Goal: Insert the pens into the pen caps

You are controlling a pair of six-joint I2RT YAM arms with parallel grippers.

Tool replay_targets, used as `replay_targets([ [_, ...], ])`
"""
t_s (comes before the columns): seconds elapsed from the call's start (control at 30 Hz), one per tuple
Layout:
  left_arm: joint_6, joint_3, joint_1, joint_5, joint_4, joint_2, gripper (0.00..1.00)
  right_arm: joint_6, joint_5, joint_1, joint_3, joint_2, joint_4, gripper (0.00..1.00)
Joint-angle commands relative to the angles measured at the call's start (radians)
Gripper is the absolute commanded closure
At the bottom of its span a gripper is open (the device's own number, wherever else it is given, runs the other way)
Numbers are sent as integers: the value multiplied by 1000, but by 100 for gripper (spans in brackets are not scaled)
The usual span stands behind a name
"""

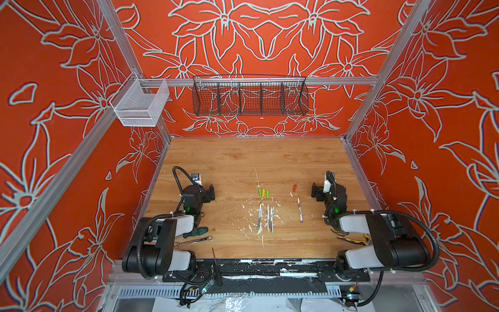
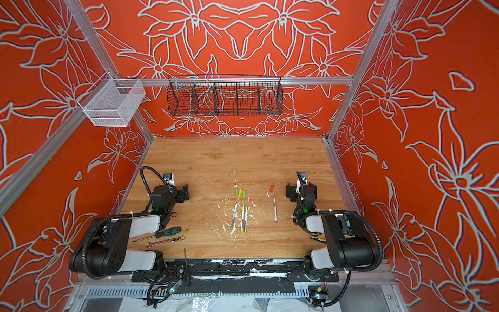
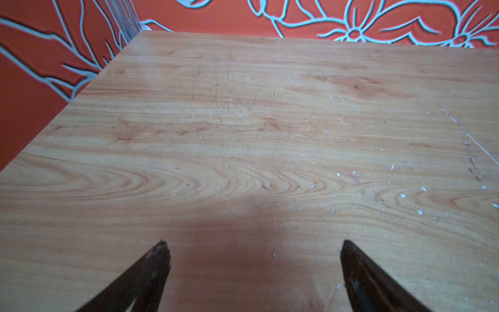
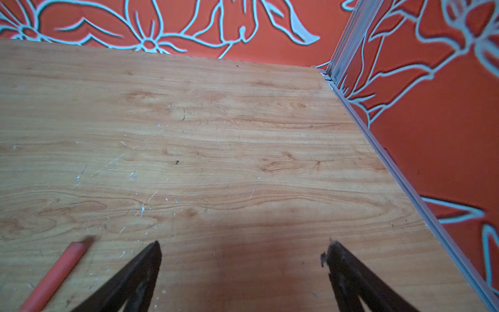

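Observation:
Three white-barrelled pens [image 1: 267, 218] [image 2: 242, 218] lie side by side at the table's middle. One more pen [image 1: 299, 210] [image 2: 275, 210] lies apart to their right. Just beyond the three sit two green pen caps [image 1: 260, 191] [image 1: 267, 194] with a yellow cap [image 1: 263, 193] between them. A red-orange cap [image 1: 294, 188] [image 4: 54, 278] lies alone, beyond the single pen. My left gripper [image 1: 211, 192] [image 3: 253, 243] hovers open and empty over bare wood, left of the caps. My right gripper [image 1: 314, 191] [image 4: 243, 242] is open and empty too, with the red-orange cap just outside one finger.
A green-handled screwdriver [image 1: 195, 232] and a silver wrench [image 1: 193, 241] lie near the left arm's base. Yellow-handled pliers [image 1: 353, 239] lie under the right arm. A black wire basket [image 1: 249, 96] and a white mesh basket [image 1: 140, 104] hang on the frame. White flecks litter the wood.

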Motion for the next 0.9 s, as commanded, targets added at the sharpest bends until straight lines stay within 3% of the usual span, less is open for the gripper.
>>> replay_targets([
  [0.0, 4, 14, -4, -4, 33, 10, 3, -8, 16, 5, 20, 8, 20, 2],
  [0.87, 2, 18, 0, 12, 27, 11, 3, -9, 17, 5, 22, 9, 17, 3],
])
